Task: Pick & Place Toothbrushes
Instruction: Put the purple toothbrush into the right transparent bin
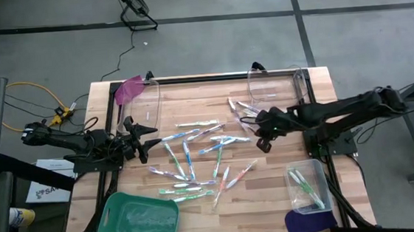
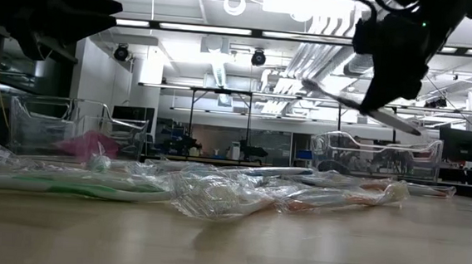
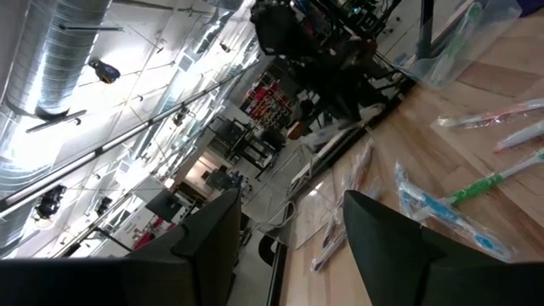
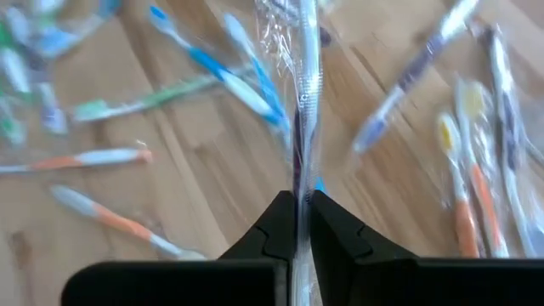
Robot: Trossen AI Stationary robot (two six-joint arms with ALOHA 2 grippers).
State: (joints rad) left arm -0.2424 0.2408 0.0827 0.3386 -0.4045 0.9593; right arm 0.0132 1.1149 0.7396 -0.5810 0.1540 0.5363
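Toothbrushes [image 1: 196, 161] lie scattered over the middle of the desk [image 1: 273, 207], each in a clear wrapper, and one wrapped toothbrush [image 4: 304, 102] is pinched between the closed fingers of the right gripper [image 4: 303, 223]. In the right wrist view its long axis runs crosswise to the fingers, so it sticks out on both sides of the fingertips. In the low view it hangs clear above the pile, tilted. The clear bin [image 1: 310, 186] that already has a few brushes in it sits at the near right corner of the desk, on the right arm's own side. The left gripper [image 1: 144, 139] waits with its fingers half open and empty at the left edge of the pile, well away from that bin.
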